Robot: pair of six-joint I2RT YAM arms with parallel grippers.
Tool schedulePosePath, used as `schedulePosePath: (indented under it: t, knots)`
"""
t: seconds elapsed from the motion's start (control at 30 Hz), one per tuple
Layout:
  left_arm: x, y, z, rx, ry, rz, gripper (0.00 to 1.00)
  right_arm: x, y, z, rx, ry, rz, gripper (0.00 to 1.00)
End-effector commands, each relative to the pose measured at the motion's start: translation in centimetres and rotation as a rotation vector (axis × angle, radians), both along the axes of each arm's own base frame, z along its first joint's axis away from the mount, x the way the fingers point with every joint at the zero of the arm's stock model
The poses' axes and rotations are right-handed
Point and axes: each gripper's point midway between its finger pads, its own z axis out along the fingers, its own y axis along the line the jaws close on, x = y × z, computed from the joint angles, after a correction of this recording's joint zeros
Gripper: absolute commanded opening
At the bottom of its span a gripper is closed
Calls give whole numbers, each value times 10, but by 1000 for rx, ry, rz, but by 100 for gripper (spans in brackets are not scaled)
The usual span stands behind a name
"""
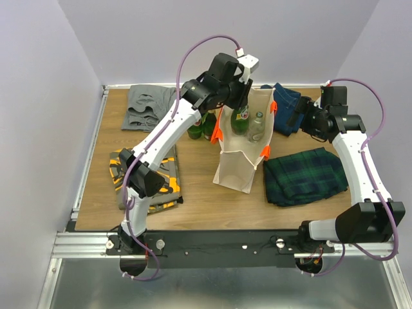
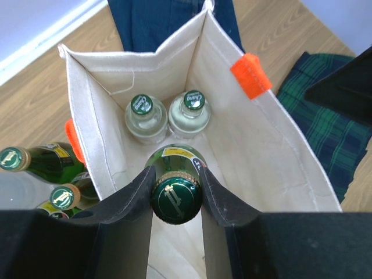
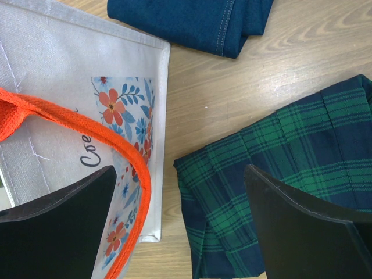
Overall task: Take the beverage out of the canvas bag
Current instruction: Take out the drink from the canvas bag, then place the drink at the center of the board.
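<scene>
The cream canvas bag (image 1: 239, 161) with orange handles stands upright mid-table; its open mouth fills the left wrist view (image 2: 273, 157). Inside stand two clear bottles (image 2: 146, 119) (image 2: 190, 113) and a green bottle (image 2: 176, 192). My left gripper (image 2: 176, 195) is above the bag's mouth, shut on the green bottle's capped neck. In the top view my left gripper (image 1: 239, 96) sits over the bag's far end. My right gripper (image 3: 180, 192) is open and empty beside the bag's floral side (image 3: 75, 110), above the table.
Several green bottles (image 1: 201, 127) stand on the table left of the bag, also in the left wrist view (image 2: 40, 165). Folded clothes lie around: plaid (image 1: 306, 175), denim (image 1: 288, 103), grey (image 1: 149, 106), orange-patterned (image 1: 145, 177).
</scene>
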Motion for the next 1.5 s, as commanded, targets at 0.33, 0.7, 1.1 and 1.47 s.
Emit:
schedulePosePath:
  t: [0.33, 0.7, 1.1, 1.47]
  knots:
    - [-28, 12, 140, -267, -262, -40, 0, 2, 1, 4, 1, -9, 8, 100]
    - [-37, 19, 159, -304, -289, -39, 0, -2, 0, 3, 3, -7, 6, 100]
    - [-41, 30, 186, -349, -345, -7, 0, -5, 1, 2, 4, -4, 7, 100]
    - [-47, 51, 204, -343, -403, 45, 0, -4, 3, 5, 15, -11, 11, 100]
